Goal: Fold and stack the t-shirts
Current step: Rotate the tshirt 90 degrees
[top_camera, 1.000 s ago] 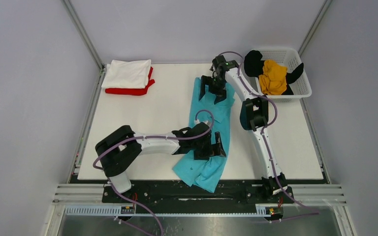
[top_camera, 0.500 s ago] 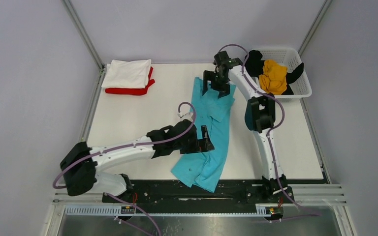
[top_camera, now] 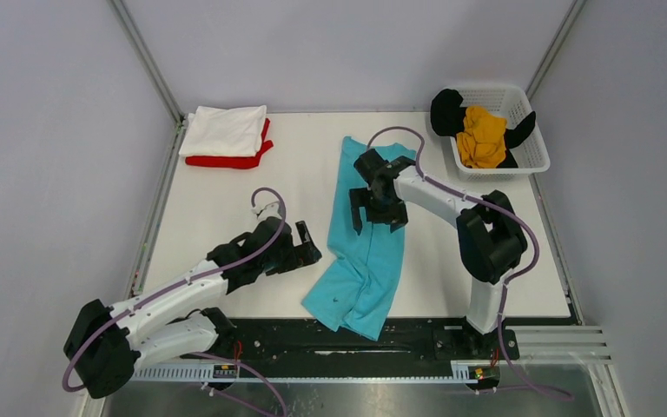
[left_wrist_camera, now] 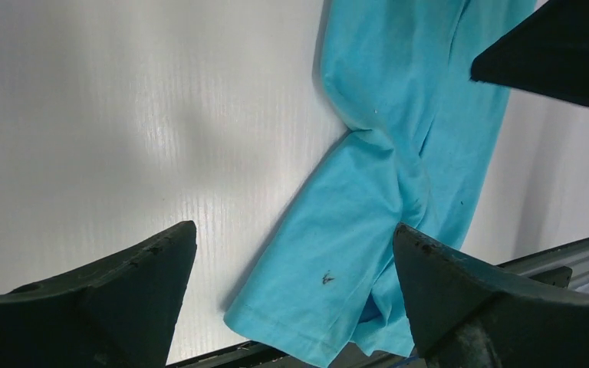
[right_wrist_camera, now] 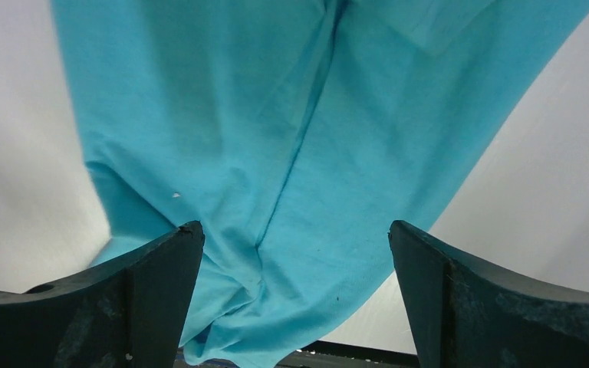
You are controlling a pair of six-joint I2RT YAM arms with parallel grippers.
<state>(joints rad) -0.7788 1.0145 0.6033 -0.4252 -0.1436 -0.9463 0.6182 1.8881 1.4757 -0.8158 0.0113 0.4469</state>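
The turquoise t-shirt (top_camera: 369, 252) lies as a long folded strip down the table's middle, its lower end hanging over the near edge. It also shows in the left wrist view (left_wrist_camera: 387, 192) and the right wrist view (right_wrist_camera: 276, 138). My left gripper (top_camera: 306, 252) is open and empty, just left of the shirt. My right gripper (top_camera: 375, 215) is open and empty, over the shirt's middle. A folded white t-shirt (top_camera: 224, 130) lies on a folded red t-shirt (top_camera: 226, 160) at the back left. The mustard-yellow t-shirt (top_camera: 481, 136) and the black t-shirt (top_camera: 445, 111) are in the basket.
The white plastic mesh basket (top_camera: 534, 162) stands at the back right corner. The black rail of the table's near edge (left_wrist_camera: 276, 354) shows under the shirt's hanging end. Grey walls stand close on both sides.
Both grippers have let go of the turquoise shirt. My left arm has pulled back to the left off the shirt. My right gripper has moved from the shirt's far end toward its middle.
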